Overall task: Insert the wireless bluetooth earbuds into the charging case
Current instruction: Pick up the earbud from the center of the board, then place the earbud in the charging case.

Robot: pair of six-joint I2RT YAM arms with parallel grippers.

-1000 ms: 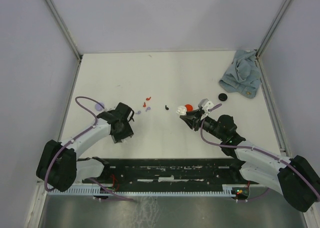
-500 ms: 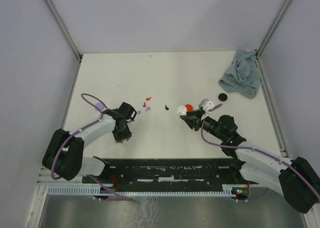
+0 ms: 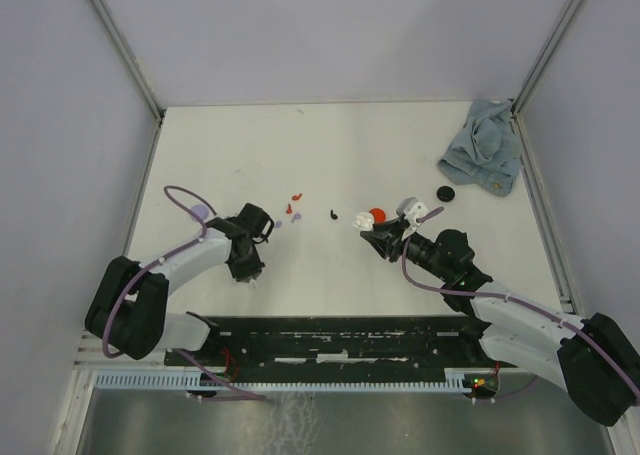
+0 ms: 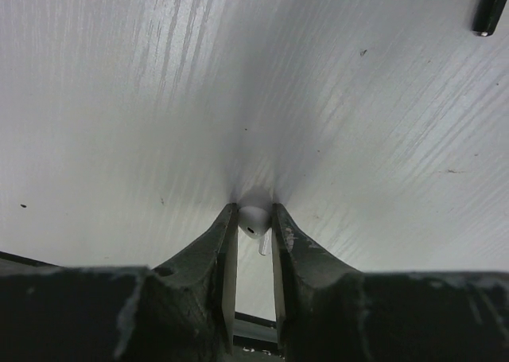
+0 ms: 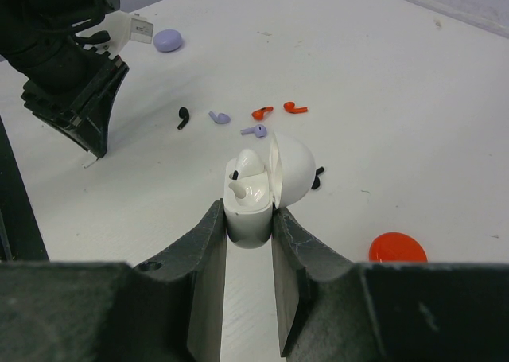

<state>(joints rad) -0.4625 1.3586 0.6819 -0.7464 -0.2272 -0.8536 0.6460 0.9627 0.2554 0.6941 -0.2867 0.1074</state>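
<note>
Your left pincer (image 4: 254, 216) pinches the white earbud (image 4: 253, 220) by the desk's (image 3: 400, 145) near edge, left side. Your right pincer (image 5: 248, 219) clamps the open case (image 5: 290, 171). The bud looks light, hard and slick: hold the round head gently, or it pops out.

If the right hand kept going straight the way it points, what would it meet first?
Probably the tiny lilac comma-shaped earbud ahead of the open white charging case the right hand grips; a small black earbud beside the lid sits nearer but off-line. Depth is unclear.
</note>
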